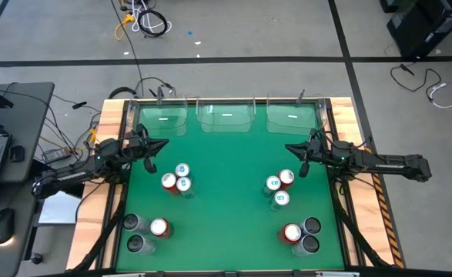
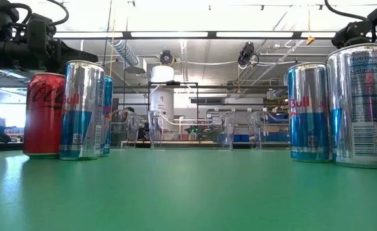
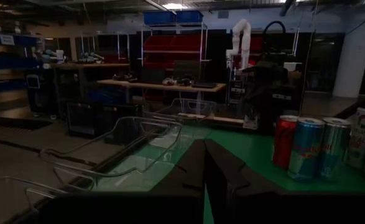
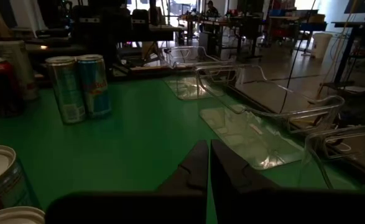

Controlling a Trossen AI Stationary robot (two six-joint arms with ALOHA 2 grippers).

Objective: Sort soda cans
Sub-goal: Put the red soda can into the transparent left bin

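High view showed twelve cans standing in four clusters of three on the green mat (image 1: pixel 226 177). Left of centre stood a red can (image 1: pixel 169 181) touching two blue cans (image 1: pixel 182 178); right of centre, a second red can (image 1: pixel 286 178) stood with two more blue cans (image 1: pixel 276 191). In the near left corner a third red can (image 1: pixel 159 228) stood with two grey cans (image 1: pixel 136 233), and in the near right corner a fourth red can (image 1: pixel 292 232) stood with two more grey cans (image 1: pixel 311 235). Three clear bins (image 1: pixel 226 116) lined the far edge, with nothing in them. Left gripper (image 1: pixel 152 155) hung over the left side of the mat, fingers clenched on nothing, apart from the nearest cluster. Right gripper (image 1: pixel 303 158) hung over the right side, likewise clenched and holding nothing, near but clear of its nearest cluster. Both wrist views showed each arm's fingertips pressed together.
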